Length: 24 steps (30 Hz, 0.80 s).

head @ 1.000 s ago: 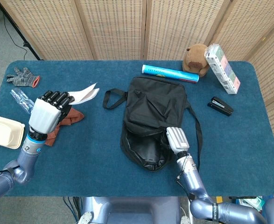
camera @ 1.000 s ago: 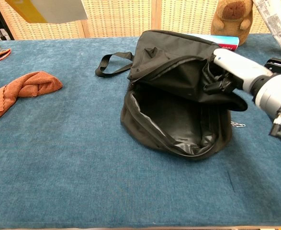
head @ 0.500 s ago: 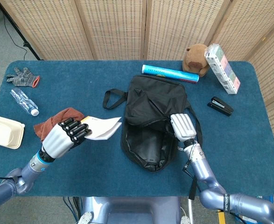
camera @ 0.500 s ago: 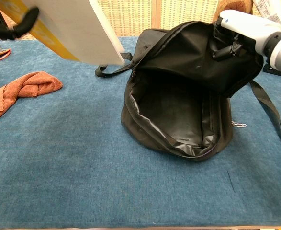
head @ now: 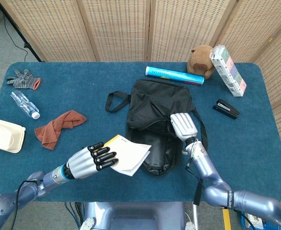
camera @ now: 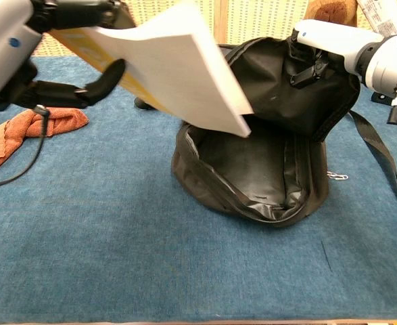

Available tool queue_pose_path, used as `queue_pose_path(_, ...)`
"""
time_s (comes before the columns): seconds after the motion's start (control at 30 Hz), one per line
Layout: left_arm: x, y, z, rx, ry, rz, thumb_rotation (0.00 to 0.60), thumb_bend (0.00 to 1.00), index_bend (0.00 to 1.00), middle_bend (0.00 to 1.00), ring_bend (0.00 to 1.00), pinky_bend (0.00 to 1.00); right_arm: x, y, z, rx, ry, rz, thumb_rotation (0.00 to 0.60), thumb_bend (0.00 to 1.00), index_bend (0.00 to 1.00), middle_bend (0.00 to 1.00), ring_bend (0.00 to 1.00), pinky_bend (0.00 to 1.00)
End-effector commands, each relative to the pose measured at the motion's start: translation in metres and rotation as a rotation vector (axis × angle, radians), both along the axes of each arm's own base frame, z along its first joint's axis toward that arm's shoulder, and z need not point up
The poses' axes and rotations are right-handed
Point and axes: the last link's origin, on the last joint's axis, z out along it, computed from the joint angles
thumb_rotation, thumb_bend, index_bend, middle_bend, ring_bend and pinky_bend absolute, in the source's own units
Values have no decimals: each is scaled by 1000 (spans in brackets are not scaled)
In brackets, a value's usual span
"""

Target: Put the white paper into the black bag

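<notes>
The black bag (head: 157, 108) lies in the middle of the table, its mouth (camera: 252, 169) wide open toward me. My right hand (head: 183, 127) grips the bag's upper flap (camera: 286, 81) and holds it lifted. My left hand (head: 90, 160) holds the white paper (head: 128, 155), a thin sheaf with a yellow band, tilted in the air. In the chest view the paper (camera: 178, 64) slopes down, its lower corner over the bag's mouth. The left hand (camera: 22, 47) grips its upper end.
An orange cloth (head: 59, 127) lies left of the bag. A clear bottle (head: 24, 104), grey glove (head: 23, 79) and beige container (head: 4, 135) sit at the far left. A blue tube (head: 174, 75), brown plush (head: 200, 60), boxed pack (head: 229, 71) and black stapler (head: 226, 109) lie behind and right.
My left hand has carried the paper right and toward me, from beside the cloth to the bag's mouth. The right hand still holds the flap raised.
</notes>
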Motion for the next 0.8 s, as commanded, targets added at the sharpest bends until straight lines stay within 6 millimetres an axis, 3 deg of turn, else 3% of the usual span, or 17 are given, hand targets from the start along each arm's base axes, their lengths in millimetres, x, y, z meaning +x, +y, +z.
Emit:
queue_pose_path(0.03, 16, 5, -15, 13, 8, -10, 600, 563, 804, 590, 595, 697, 5, -1, 1, 12, -11, -12, 600, 842, 576, 579, 561, 728)
queue_pose_path(0.33, 49, 23, -55, -16, 66, 0, 600, 560, 804, 590, 594, 697, 9, -12, 17, 39, -79, -77, 600, 842, 584, 588, 569, 723)
queue_pose_path(0.57, 67, 36, -74, -1, 111, 31, 600, 560, 804, 590, 594, 697, 15, -9, 20, 12, -79, -62, 600, 841, 586, 592, 571, 693)
queue_pose_path(0.8, 77, 45, -85, 17, 160, 58, 600, 558, 804, 590, 594, 697, 20, -3, 24, -7, -90, -43, 600, 840, 596, 611, 608, 522)
